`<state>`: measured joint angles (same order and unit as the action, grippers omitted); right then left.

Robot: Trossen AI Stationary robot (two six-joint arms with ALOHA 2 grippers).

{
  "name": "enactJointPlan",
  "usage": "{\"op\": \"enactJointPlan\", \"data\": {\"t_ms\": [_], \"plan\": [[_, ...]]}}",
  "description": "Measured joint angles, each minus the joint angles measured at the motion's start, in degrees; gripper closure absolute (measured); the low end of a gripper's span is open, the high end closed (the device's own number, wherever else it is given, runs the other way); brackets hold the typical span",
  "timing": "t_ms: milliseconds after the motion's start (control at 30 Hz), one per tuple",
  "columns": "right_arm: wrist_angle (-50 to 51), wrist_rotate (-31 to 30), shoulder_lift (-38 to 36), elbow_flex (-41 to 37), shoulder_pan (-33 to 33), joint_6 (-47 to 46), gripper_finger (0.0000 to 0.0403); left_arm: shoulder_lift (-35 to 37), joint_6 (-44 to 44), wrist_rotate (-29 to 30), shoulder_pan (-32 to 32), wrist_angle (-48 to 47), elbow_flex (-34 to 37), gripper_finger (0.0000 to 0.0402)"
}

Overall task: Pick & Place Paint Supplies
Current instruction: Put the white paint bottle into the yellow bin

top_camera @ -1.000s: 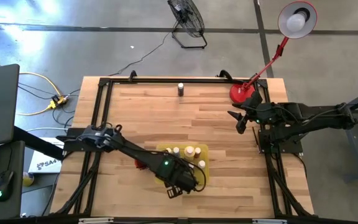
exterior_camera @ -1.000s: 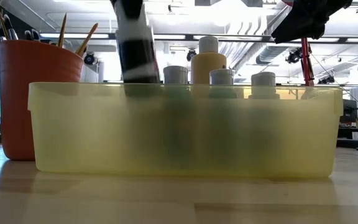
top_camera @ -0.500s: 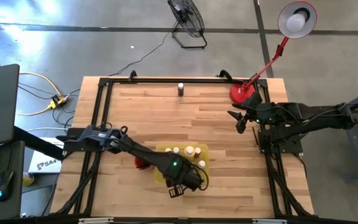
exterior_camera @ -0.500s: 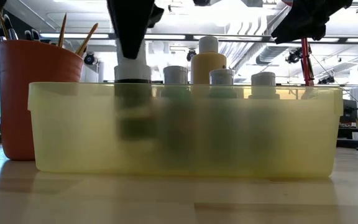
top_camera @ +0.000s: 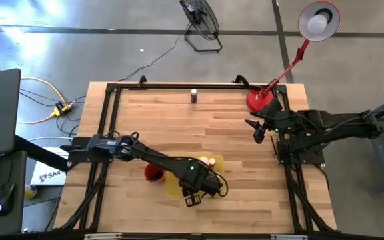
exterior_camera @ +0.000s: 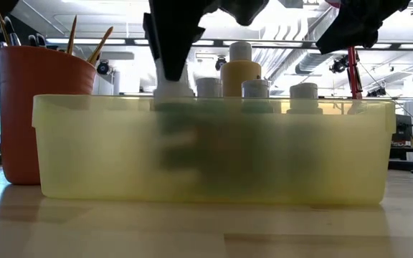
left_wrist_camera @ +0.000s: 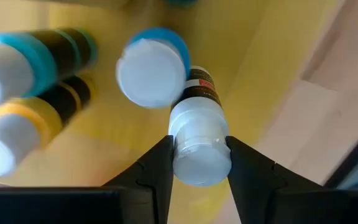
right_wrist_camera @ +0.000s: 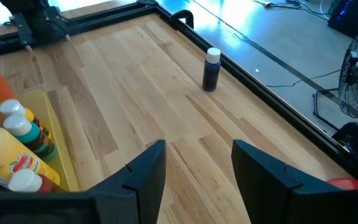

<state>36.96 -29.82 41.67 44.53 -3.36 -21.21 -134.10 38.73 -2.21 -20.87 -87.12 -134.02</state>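
My left gripper (top_camera: 193, 195) reaches down into the yellow tray (top_camera: 173, 189) and is shut on a dark paint bottle (left_wrist_camera: 201, 93) with a white cap. In the low view it (exterior_camera: 173, 50) stands above the tray wall (exterior_camera: 84, 150). Several more bottles (exterior_camera: 241, 72) stand upright in the tray. One dark bottle (top_camera: 193, 95) stands alone on its base near the table's far edge, also shown in the right wrist view (right_wrist_camera: 211, 70). My right gripper (top_camera: 257, 131) waits open at the table's right side, holding nothing (right_wrist_camera: 194, 162). My left gripper pinches the bottle by its white cap (left_wrist_camera: 197, 163) between the two fingers, coming from above and pointing down. The bottle hangs below the fingers, nearly upright, its dark body (left_wrist_camera: 201, 87) inside the tray beside another bottle. Whether its base touches the tray floor I cannot tell.
A red cup (exterior_camera: 38, 107) holding paintbrushes (exterior_camera: 84, 36) stands just left of the tray. A red lamp's base (top_camera: 259, 100) sits at the far right corner. Bare wood lies between the tray and the lone far bottle.
My left gripper has gone down and a little toward the table's right, still shut on the bottle. The bottle's dark body, which was above the tray wall a second ago, has sunk behind it, so that only the cap shows above the rim.
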Motion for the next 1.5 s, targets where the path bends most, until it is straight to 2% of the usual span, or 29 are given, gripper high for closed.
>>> {"op": "enactJointPlan", "data": {"t_ms": [433,667,1300,1500], "plan": [[0.04,-0.02,0.01,-0.02,-0.01,0.00,0.0229,-0.72,-1.44,-1.73,-0.10,1.23,-0.02,0.0277],[0.04,-0.02,0.02,-0.02,0.00,0.00,0.0229,-0.72,-1.00,-1.69,-0.12,5.52,-0.02,0.0268],[0.01,-0.03,0.02,-0.02,-0.02,0.00,0.0229,-0.72,-4.09,0.00,-0.12,6.18,-0.02,0.0257],[0.01,-0.03,0.01,-0.02,0.00,0.00,0.0229,-0.72,-4.03,0.21,-0.12,6.57,-0.02,0.0216]]}}
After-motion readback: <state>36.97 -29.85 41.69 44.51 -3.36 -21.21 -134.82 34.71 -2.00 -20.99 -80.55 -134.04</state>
